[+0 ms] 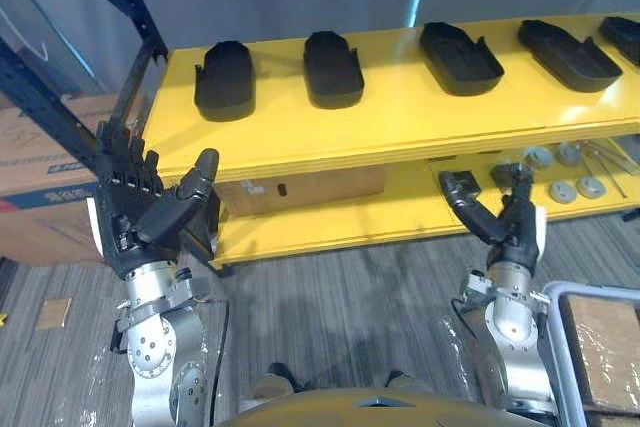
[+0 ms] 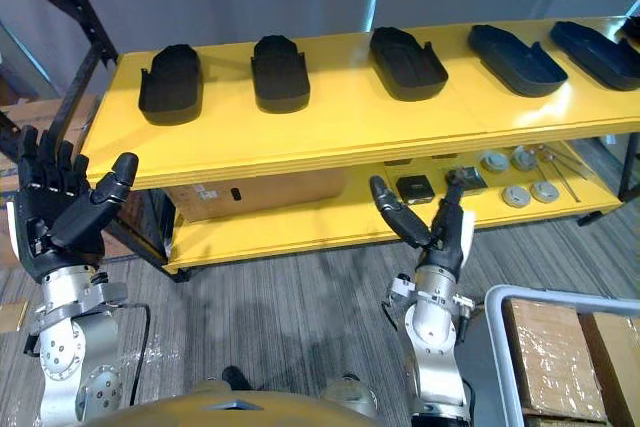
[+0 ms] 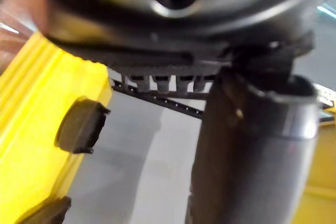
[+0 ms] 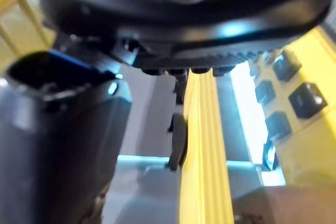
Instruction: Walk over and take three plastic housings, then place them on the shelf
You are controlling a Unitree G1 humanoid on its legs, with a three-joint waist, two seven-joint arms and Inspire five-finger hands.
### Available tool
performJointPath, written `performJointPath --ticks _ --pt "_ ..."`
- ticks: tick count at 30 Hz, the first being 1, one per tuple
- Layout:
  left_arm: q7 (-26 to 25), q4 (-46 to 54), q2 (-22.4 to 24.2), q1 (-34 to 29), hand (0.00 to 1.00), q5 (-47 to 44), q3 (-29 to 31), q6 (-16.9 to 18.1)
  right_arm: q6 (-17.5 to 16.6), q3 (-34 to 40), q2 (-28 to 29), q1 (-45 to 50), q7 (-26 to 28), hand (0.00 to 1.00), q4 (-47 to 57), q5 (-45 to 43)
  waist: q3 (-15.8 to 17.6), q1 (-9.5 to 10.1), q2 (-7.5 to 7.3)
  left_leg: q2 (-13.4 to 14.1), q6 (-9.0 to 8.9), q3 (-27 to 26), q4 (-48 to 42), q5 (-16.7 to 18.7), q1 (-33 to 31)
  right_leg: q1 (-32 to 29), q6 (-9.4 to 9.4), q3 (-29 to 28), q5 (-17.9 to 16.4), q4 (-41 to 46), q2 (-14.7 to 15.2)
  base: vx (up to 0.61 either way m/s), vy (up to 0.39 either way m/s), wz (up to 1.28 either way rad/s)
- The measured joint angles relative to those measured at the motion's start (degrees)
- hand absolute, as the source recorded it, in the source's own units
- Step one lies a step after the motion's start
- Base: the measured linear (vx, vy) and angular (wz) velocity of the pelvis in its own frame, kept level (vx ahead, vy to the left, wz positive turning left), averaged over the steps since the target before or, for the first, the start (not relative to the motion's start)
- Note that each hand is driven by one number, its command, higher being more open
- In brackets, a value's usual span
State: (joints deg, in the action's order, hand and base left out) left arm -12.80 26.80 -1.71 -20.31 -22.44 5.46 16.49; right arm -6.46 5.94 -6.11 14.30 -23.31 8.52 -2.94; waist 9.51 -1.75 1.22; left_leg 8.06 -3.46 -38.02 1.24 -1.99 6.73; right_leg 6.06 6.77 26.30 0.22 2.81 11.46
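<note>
From the left eye view, black housings (image 1: 333,69) lie in a row on the shelf (image 1: 400,132), long axes pointing away from the robot. The leftmost housing (image 1: 224,80) sits above and beyond the left hand (image 1: 150,209), which is raised, spread and empty.

In the right eye view, the right hand (image 2: 430,227) is lower, by the bottom board, fingers apart and empty.

The left wrist view shows a housing well past straight fingers.

The right wrist view looks along the shelf's edge.

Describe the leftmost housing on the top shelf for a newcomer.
Find the yellow rack; its top shelf carries a row of black plastic housings. Go to the row's left end, beside the dark frame post: the leftmost housing has a neighbour on one side only.
</note>
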Motion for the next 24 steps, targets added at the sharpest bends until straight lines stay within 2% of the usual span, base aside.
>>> performJointPath --ticks 3,5,7,9,11,13,15,18,19,21,22,24 --pt "0.9 -0.5 -0.3 1.0 1.0 -0.2 -1.4 0.0 2.3 1.9 0.0 1.8 0.1 1.0 0.2 -0.4 0.0 -0.91 -0.07 -0.3 -0.12 -1.8 -0.2 0.7 -0.1 -1.8 -0.13 -2.1 0.2 0.7 0.1 -0.01 0.057 -0.35" --pt "1.2 -2.0 -0.5 3.3 1.0 -1.7 -2.0 0.0 3.6 2.3 0.1 3.3 0.1 1.0 0.2 -0.6 0.7 -1.61 0.06 0.6 -0.06 -3.2 -3.1 2.4 -0.7 -6.2 -2.0 -3.5 -1.1 8.0 1.3 -0.03 0.045 -0.41" --pt "0.8 -2.7 -0.5 4.6 1.0 -2.0 -2.5 0.0 3.5 2.1 0.7 4.1 0.1 1.0 0.5 -0.7 1.9 -2.03 -0.28 1.0 0.13 -3.4 -5.7 3.9 -1.0 -10.0 -3.14 -5.1 -1.9 14.6 2.8 -0.06 0.036 -0.5" --pt "0.5 -2.4 -1.0 5.0 1.0 -2.0 -2.6 0.1 3.0 1.6 2.0 5.2 0.4 1.0 1.5 -0.1 3.0 -2.52 -1.44 0.8 0.48 -4.6 -6.8 4.8 -1.3 -11.0 -3.1 -5.2 -1.9 14.5 3.8 -0.09 0.053 -0.42" --pt "-0.9 -2.3 -1.8 5.0 1.0 -2.5 -2.4 0.8 2.2 0.0 2.2 5.1 0.9 1.0 1.5 0.3 3.9 -2.48 -2.19 0.4 0.58 -6.7 -7.3 6.4 -2.5 -11.1 -1.18 -3.5 -1.3 9.8 4.6 -0.11 0.081 -0.45" --pt "-2.4 -2.3 -1.5 5.0 1.0 -2.5 -2.4 1.2 2.1 -0.4 2.1 4.8 1.8 1.0 1.5 0.5 4.9 -1.96 -1.78 0.7 -0.02 -7.6 -7.9 6.8 -2.6 -11.0 -1.01 -1.1 -1.2 8.8 4.9 -0.1 0.069 -0.34" --pt "-4.5 -2.0 -1.5 5.0 1.0 -2.4 -2.4 2.0 2.1 -1.0 1.5 4.9 2.9 1.0 1.3 0.9 5.9 -1.77 -1.4 2.5 -0.28 -7.5 -11.8 8.7 -3.7 -11.2 -1.33 0.1 -1.4 10.5 5.4 -0.04 -0.004 -0.08" --pt "-7.2 -1.5 -1.5 4.4 1.0 -2.4 -2.4 2.3 2.0 -0.8 0.2 4.7 4.3 1.0 1.3 0.8 5.8 -1.79 -0.99 5.9 -1.43 -6.4 -17.1 10.8 -4.8 -11.7 -3.65 1.2 -3.7 15.0 5.1 0.03 -0.106 0.13" --pt "-7.7 -1.5 -1.5 3.9 1.0 -2.4 -2.5 2.3 1.8 -0.5 -1.3 4.7 5.3 1.0 1.3 0.2 5.4 -2.07 -0.41 7.6 -1.35 -5.3 -18.8 11.2 -5.5 -11.1 -3.74 2.2 -5.3 15.6 4.2 0.07 -0.173 0.23" --pt "-8.2 -1.5 -1.5 3.3 1.0 -2.4 -2.7 2.2 1.7 0.7 -2.7 4.6 7.1 1.0 1.3 -0.9 4.7 -1.91 0.37 9.0 -0.63 -4.1 -19.9 10.8 -6.4 -10.6 -4.36 3.1 -6.3 14.8 3.0 0.09 -0.166 0.19" --pt "-8.4 -1.6 -1.5 2.7 1.0 -2.4 -2.4 2.2 1.1 1.9 -3.3 4.2 8.8 1.0 1.3 -2.4 4.5 -1.54 0.95 10.3 -0.33 -2.3 -21.7 9.5 -7.3 -9.7 -5.02 3.2 -6.3 13.8 1.4 0.11 -0.221 0.07" --pt "-8.8 -1.6 -1.3 1.1 1.0 -2.5 -0.8 1.9 0.9 2.7 -3.3 3.0 10.9 1.0 1.3 -2.5 4.4 -1.37 1.12 12.8 1.32 6.0 -28.5 8.3 -10.9 -7.1 -5.16 3.3 -5.6 11.0 -0.9 0.11 -0.231 -0.09"
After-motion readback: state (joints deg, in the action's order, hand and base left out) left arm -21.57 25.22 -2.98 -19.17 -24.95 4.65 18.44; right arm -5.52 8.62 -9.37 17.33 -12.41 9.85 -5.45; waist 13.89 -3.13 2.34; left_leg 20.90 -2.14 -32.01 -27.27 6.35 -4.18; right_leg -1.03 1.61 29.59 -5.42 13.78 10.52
